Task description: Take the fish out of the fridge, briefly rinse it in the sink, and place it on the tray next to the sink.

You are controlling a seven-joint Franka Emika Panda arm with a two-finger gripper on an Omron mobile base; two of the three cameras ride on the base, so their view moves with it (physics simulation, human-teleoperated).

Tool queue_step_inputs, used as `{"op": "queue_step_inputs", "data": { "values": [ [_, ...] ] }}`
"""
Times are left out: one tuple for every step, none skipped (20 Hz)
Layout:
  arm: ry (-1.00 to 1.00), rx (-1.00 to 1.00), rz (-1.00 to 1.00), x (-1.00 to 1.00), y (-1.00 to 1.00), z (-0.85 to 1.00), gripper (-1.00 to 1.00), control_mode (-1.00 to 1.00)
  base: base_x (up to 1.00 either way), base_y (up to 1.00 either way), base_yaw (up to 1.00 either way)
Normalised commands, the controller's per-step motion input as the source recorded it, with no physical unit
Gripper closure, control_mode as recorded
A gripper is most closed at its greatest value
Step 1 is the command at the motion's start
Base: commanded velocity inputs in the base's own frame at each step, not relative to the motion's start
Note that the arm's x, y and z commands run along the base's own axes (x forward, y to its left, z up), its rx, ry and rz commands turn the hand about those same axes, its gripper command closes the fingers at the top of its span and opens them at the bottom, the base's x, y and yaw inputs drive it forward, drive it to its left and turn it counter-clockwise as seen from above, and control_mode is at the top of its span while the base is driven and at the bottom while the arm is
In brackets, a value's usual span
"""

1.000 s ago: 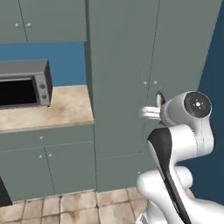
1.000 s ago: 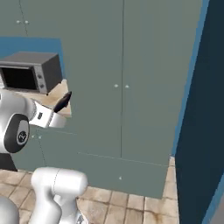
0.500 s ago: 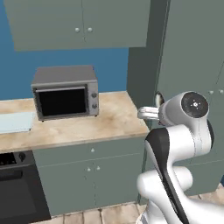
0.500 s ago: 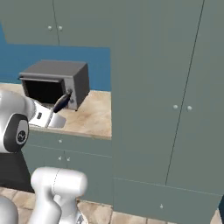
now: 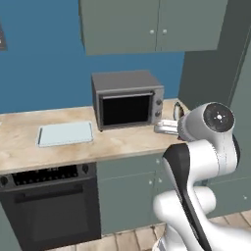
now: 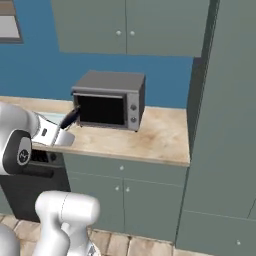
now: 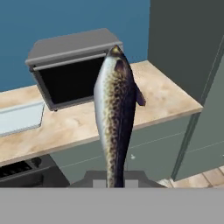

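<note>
My gripper [image 7: 114, 176] is shut on the tail end of the fish [image 7: 114, 113], a slender silver fish with a dark speckled back that points away from the hand. In the left base view the fish [image 5: 178, 111] sticks up from the gripper [image 5: 174, 121] over the counter's right end. From the right, the fish [image 6: 70, 118] and gripper [image 6: 63, 128] are in front of the microwave. The pale blue-grey tray [image 5: 65, 133] lies flat on the counter left of the microwave; the hand view shows the tray [image 7: 19, 117] at the left edge. Fridge and sink are out of view.
A grey microwave [image 5: 127, 99] stands on the wooden counter [image 5: 132, 142], with wall cupboards [image 5: 147, 24] above it. Tall grey-green cupboards [image 6: 225, 125] close off the right. A black oven [image 5: 46, 206] sits under the counter at the left.
The whole picture has shifted: the base has moved left along the counter, so the tall cupboards slid off right and the microwave and tray came in. The fish stays in the shut gripper.
</note>
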Motion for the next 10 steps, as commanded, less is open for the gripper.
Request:
{"op": "queue_step_inputs", "data": {
  "values": [
    [0.0, 0.0, 0.0, 0.0, 0.0, 0.0, 1.0, 1.0, 0.01, 1.0, -0.06],
    [0.0, 0.0, 0.0, 0.0, 0.0, 0.0, 1.0, 1.0, 0.0, 1.0, -0.06],
    [0.0, 0.0, 0.0, 0.0, 0.0, 0.0, 1.0, 1.0, 0.02, 1.0, -0.06],
    [0.0, 0.0, 0.0, 0.0, 0.0, 0.0, 1.0, 1.0, 0.09, 1.0, -0.06],
    [0.0, 0.0, 0.0, 0.0, 0.0, 0.0, 1.0, 1.0, 0.11, 1.0, -0.06],
    [0.0, 0.0, 0.0, 0.0, 0.0, 0.0, 1.0, 1.0, 0.15, 1.0, -0.07],
    [0.0, 0.0, 0.0, 0.0, 0.0, 0.0, 1.0, 1.0, 0.17, 1.0, -0.08],
    [0.0, 0.0, 0.0, 0.0, 0.0, 0.0, 1.0, 1.0, 0.21, 1.0, -0.08],
    [0.0, 0.0, 0.0, 0.0, 0.0, 0.0, 1.0, 1.0, 0.24, 1.0, -0.09],
    [0.0, 0.0, 0.0, 0.0, 0.0, 0.0, 1.0, 1.0, 0.23, 1.0, -0.09]
  ]
}}
